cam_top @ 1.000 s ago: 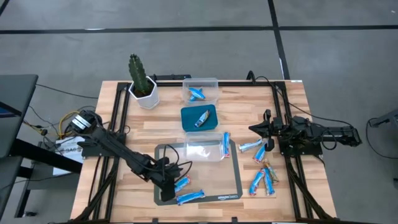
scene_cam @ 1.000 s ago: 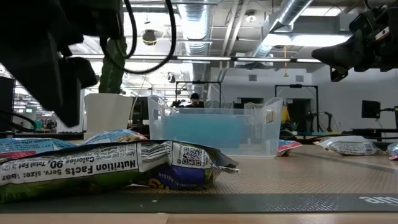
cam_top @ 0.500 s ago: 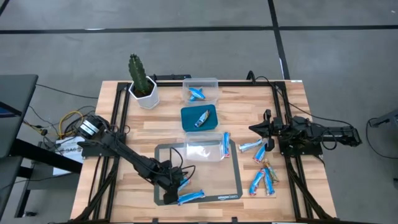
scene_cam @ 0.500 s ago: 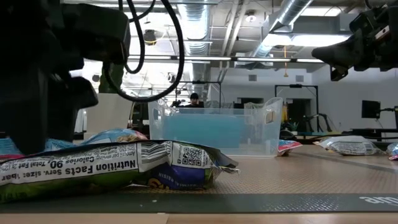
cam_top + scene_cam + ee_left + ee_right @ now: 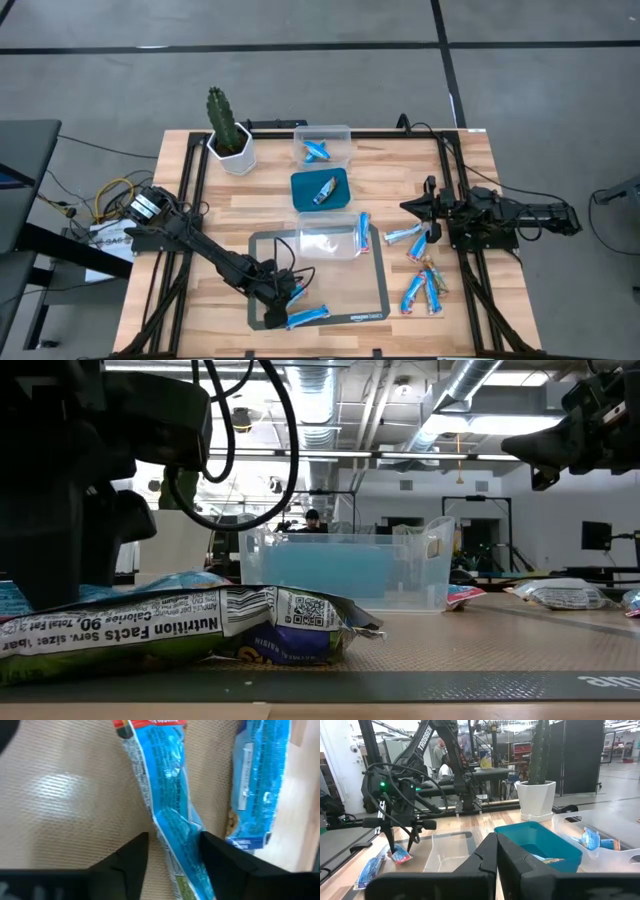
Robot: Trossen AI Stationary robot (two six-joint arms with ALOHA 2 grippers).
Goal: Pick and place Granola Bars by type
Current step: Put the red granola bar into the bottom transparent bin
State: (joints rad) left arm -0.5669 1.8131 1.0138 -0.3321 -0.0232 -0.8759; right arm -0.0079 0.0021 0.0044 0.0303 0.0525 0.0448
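On the grey mat (image 5: pixel 372 300) near the table's front lie two blue granola bars. My left gripper (image 5: pixel 287 291) (image 5: pixel 175 842) points down at the farther bar (image 5: pixel 297 290) (image 5: pixel 162 775) and is closing on it. The nearer bar (image 5: pixel 306 317) (image 5: pixel 260 785) lies flat beside it and fills the front of the low view (image 5: pixel 170 630). Several more bars, blue and brownish, lie on the wood at the right (image 5: pixel 420 285). My right gripper (image 5: pixel 408 208) (image 5: pixel 496 854) is shut and hovers at the table's right, touching nothing. My left gripper is closing on the blue bar near one end (image 5: pixel 176 827), one finger on each long edge, so the fingers lie across it. It comes from above, pointing down (image 5: pixel 400 840). The wrapper is creased between the fingers. The bar lies flat on the mat.
A clear container (image 5: pixel 322 145) holds two blue bars and a teal one (image 5: pixel 320 188) holds another bar, both at the far middle. A second clear container (image 5: pixel 330 241) stands on the mat's far edge, with a bar (image 5: pixel 363 230) beside it. A potted cactus (image 5: pixel 228 130) stands far left.
My left gripper has moved down onto the farther blue bar on the mat. Both bars lie where they were. My right arm has kept still.
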